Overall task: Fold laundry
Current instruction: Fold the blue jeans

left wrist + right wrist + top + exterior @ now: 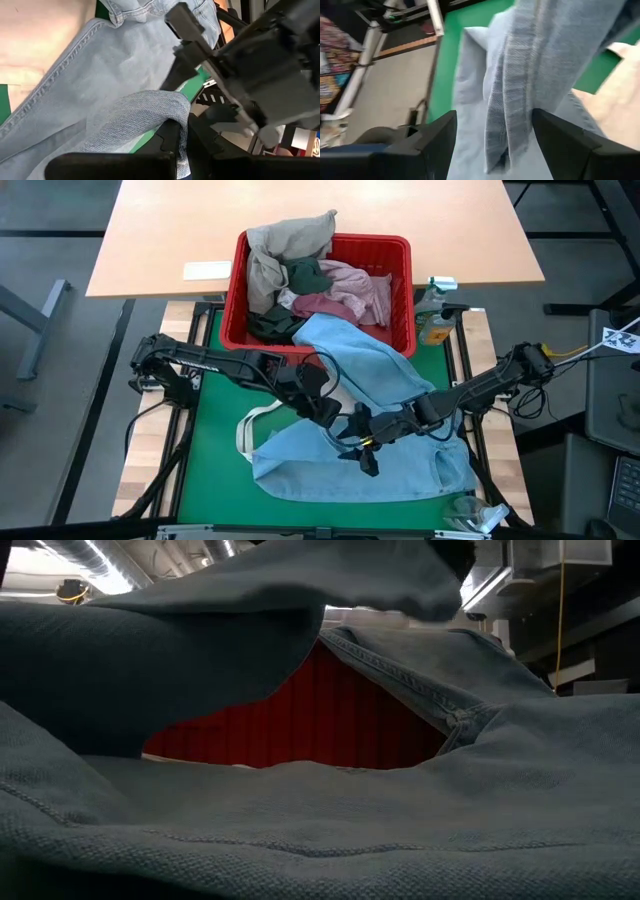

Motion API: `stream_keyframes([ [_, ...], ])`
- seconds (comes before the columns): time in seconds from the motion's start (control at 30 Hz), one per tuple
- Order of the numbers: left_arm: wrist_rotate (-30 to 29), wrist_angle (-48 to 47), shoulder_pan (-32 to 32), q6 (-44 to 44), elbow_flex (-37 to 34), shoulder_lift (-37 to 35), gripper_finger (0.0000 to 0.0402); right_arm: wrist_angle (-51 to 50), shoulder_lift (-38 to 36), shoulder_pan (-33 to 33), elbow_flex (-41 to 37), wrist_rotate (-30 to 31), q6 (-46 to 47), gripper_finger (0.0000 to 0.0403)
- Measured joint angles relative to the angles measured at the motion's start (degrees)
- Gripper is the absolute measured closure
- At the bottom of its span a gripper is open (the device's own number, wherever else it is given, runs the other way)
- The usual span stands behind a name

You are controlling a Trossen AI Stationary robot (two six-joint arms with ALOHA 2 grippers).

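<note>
Light blue jeans (pixel 372 370) drape from the front rim of the red basket (pixel 232 290) down onto the green mat (pixel 215 450), where their lower part (pixel 340 475) lies spread. My left gripper (pixel 328 408) is above the mat's middle, shut on a raised fold of the jeans (pixel 150 115). My right gripper (pixel 362 448) is just beside it, open, and a hanging fold of denim (pixel 515 100) stands between its fingers. More laundry, beige, dark green and pink, fills the basket. The low view shows denim, the basket's red wall (pixel 320 720) and the ceiling. My left gripper (pixel 184 145) pinches a bunched fold of the jeans (pixel 175 117) between its two fingers, slanting down from the table's left. The fold is held above the mat and the cloth arches away from the fingers, slack. My right gripper: I cannot tell whether its open fingers (pixel 560 140) touch the fold.
A white tote bag with loop handles (pixel 245 430) lies partly under the jeans on the mat's left. A spray bottle (pixel 435 320) stands right of the basket. A white sheet (pixel 207 270) lies on the wooden table behind. Cables run along the mat's edges.
</note>
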Motion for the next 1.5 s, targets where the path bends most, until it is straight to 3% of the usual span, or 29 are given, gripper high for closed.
stream_keyframes([
  [0.2,0.0,0.0,0.0,0.5,0.0,0.0,0.0387,-0.4,1.7,0.0,0.0,3.5,0.0,0.0142],
  [0.47,0.0,0.0,-0.2,1.3,0.0,0.0,0.0387,-0.9,-0.3,0.0,0.0,3.5,-4.0,0.0142],
  [0.67,0.0,0.0,-0.3,1.4,0.0,0.0,0.0387,-1.0,-0.9,0.0,0.0,9.1,-4.9,0.0142],
  [1.03,0.0,0.0,-0.3,1.4,0.0,0.0,0.0387,-0.5,-0.7,1.1,0.0,9.4,-3.7,0.0142],
  [1.5,-1.7,3.6,1.8,0.8,0.0,0.0,0.0387,1.7,1.7,2.3,0.0,19.7,-3.6,0.0142],
])
